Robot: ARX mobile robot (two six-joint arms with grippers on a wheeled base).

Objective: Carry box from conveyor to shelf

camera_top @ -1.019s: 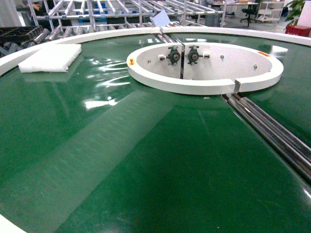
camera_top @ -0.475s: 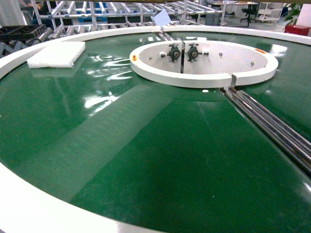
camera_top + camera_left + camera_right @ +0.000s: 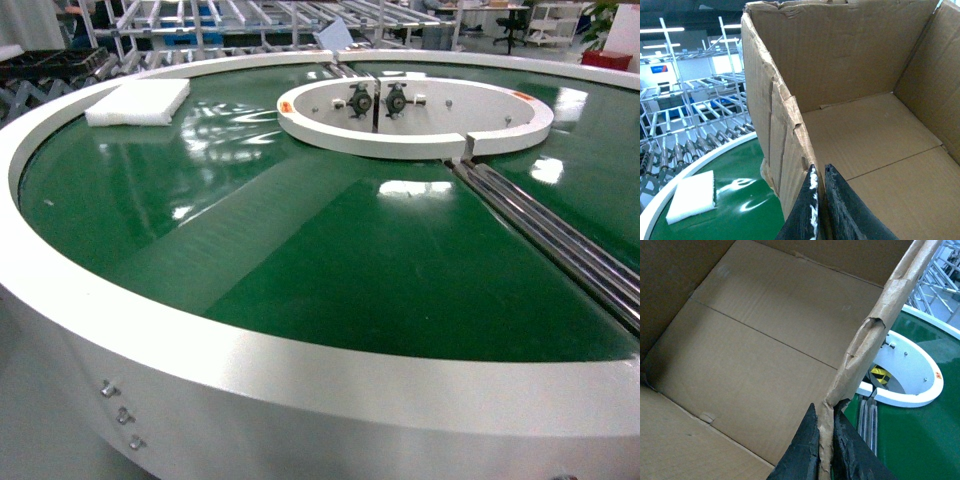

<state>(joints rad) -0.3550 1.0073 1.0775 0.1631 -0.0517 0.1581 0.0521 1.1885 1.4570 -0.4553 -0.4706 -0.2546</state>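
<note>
The brown cardboard box is held off the conveyor by two opposite walls. In the left wrist view my left gripper is shut on its creased left wall, with the green belt below. My right gripper is shut on the ragged right wall of the box. The box is empty inside. The head view shows the conveyor with its white rim close in front; box and grippers are out of that view. Metal shelving is in view in the background.
A white foam pad lies on the belt at the far left. The white centre ring and steel rollers cross the turntable. Metal roller racks stand behind it.
The head view has drawn back from the conveyor: the belt filled the frame before, and now the white outer rim and its side wall fill the foreground.
</note>
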